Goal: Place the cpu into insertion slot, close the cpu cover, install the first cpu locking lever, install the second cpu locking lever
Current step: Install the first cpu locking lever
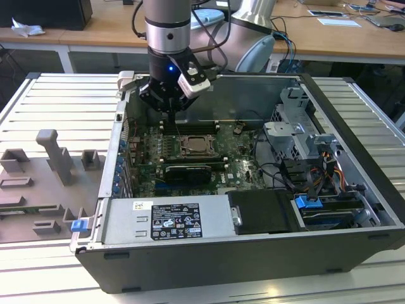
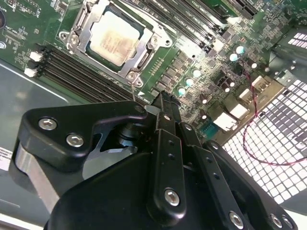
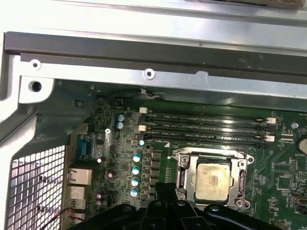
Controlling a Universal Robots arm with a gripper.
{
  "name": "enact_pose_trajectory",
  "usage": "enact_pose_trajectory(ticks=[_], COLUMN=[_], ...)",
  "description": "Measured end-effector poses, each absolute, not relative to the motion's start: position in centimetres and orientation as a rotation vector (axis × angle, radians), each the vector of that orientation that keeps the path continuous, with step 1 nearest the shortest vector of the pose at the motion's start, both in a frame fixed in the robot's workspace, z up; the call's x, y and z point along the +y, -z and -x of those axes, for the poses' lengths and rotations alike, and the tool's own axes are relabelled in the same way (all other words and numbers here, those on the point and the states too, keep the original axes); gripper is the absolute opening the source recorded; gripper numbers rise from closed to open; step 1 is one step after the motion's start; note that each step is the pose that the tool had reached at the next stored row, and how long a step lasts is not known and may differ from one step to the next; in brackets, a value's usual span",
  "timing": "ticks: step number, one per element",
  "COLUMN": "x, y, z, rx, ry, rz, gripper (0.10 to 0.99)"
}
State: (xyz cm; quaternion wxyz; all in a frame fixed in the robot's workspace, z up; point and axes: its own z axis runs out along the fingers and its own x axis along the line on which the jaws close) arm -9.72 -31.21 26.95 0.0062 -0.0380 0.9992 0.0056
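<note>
Silver-beige, the cpu [image 2: 115, 40] lies flat in the insertion slot [image 2: 72, 43], with the cpu cover [image 2: 146, 50] framing it. The gripper [image 2: 163, 98] hovers near the socket over the green board, its claw pinched narrow and holding nothing. The open computer case [image 1: 253, 253] rests on a grey slatted metal table [image 1: 57, 95]. Wooden desks [image 1: 107, 31] stand behind.

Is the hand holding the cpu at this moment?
No, in the second wrist view the cpu lies flat in the insertion slot on the board.
</note>
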Motion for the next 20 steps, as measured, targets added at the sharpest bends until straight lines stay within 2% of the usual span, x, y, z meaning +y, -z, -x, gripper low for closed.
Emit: enact_pose_trajectory(ticks=[8, 20], x=[-30.9, -28.7], y=[-26.8, -26.0], z=[10.5, 10.6], rx=[3.127, 3.127], ry=[-0.018, -0.017], rz=[0.119, 0.119], gripper=[0.106, 0.106])
